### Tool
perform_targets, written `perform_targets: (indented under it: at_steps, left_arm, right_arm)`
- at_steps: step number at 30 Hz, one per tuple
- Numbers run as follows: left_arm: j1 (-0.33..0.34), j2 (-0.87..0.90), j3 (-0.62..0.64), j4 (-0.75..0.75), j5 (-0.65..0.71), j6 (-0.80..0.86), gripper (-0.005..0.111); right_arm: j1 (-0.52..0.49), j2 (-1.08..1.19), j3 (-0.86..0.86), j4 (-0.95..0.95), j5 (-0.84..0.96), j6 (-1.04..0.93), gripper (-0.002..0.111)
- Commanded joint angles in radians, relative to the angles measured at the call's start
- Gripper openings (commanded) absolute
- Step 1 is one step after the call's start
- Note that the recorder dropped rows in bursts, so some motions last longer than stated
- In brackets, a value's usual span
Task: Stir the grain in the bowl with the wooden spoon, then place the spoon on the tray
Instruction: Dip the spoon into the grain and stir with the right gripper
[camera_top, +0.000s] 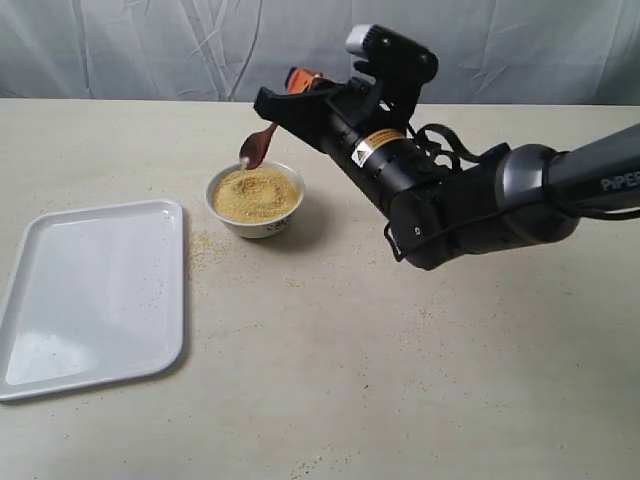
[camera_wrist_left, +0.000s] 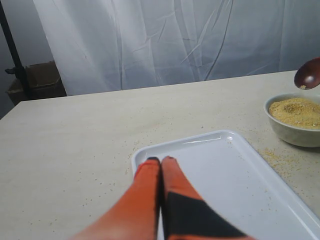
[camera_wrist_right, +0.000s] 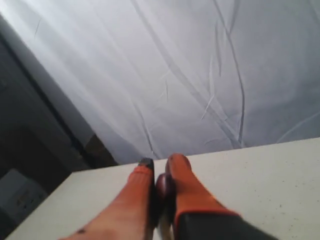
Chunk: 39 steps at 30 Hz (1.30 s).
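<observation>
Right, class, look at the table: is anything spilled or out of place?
Yes. Loose grain lies scattered on the table between the bowl and the tray, with finer specks further out. It looks spilled, since it belongs in the bowl. The spoon hangs above the bowl, which seems intended.

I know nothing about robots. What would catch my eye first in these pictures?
First, the big black arm on the right of the exterior view: its right gripper pinches a dark wooden spoon just above a white bowl heaped with yellow grain. Left of the bowl in that view lies a wide white tray, nearly bare, and stray specks dust the table between them.
</observation>
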Motion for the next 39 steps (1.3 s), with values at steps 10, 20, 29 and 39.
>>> perform_targets:
  at_steps: [10,20,29,39]
  left_arm:
    - [-0.006,-0.005,0.005,0.001,0.001,0.000,0.000]
    - [-0.006,-0.005,0.005,0.001,0.001,0.000,0.000]
    - [-0.006,-0.005,0.005,0.001,0.001,0.000,0.000]
    - [-0.006,-0.005,0.005,0.001,0.001,0.000,0.000]
  right_arm:
    - [-0.003,0.059,-0.107,-0.164,0.264,-0.037,-0.001]
    - [-0.018,0.063,-0.118,-0.063,0.266,-0.125,-0.001]
    - [-0.018,-0.024,-0.120,0.081,0.255,-0.282,-0.001]
    - [-0.016,0.094,-0.122,0.074,0.252,-0.279,-0.001]
